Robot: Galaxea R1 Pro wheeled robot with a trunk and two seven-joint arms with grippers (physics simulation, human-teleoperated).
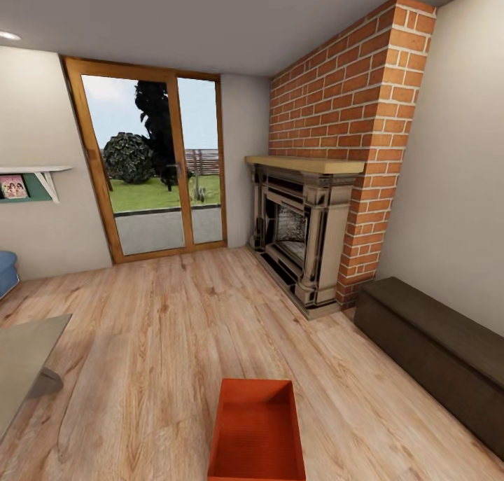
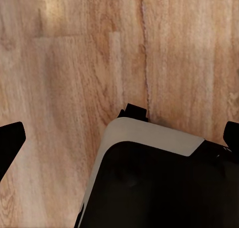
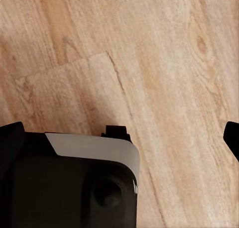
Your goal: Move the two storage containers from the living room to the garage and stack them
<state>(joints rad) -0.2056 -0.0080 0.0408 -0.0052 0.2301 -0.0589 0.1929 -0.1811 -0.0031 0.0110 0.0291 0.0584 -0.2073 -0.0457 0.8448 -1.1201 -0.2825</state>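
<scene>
1. The storage container (image 1: 257, 432) looks like matt red-orange plastic, smooth-walled.
2. The plank floor (image 1: 175, 320) is light wood with visible grain.
3. The chimney (image 1: 350, 96) is rough red brick.
4. The door frame (image 1: 94, 166) is varnished wood around glass.

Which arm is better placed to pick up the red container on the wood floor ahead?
Right, but barely: the container lies nearly centred ahead, slightly toward the right. The left fingers and right fingers both stand open over wood floor.
</scene>
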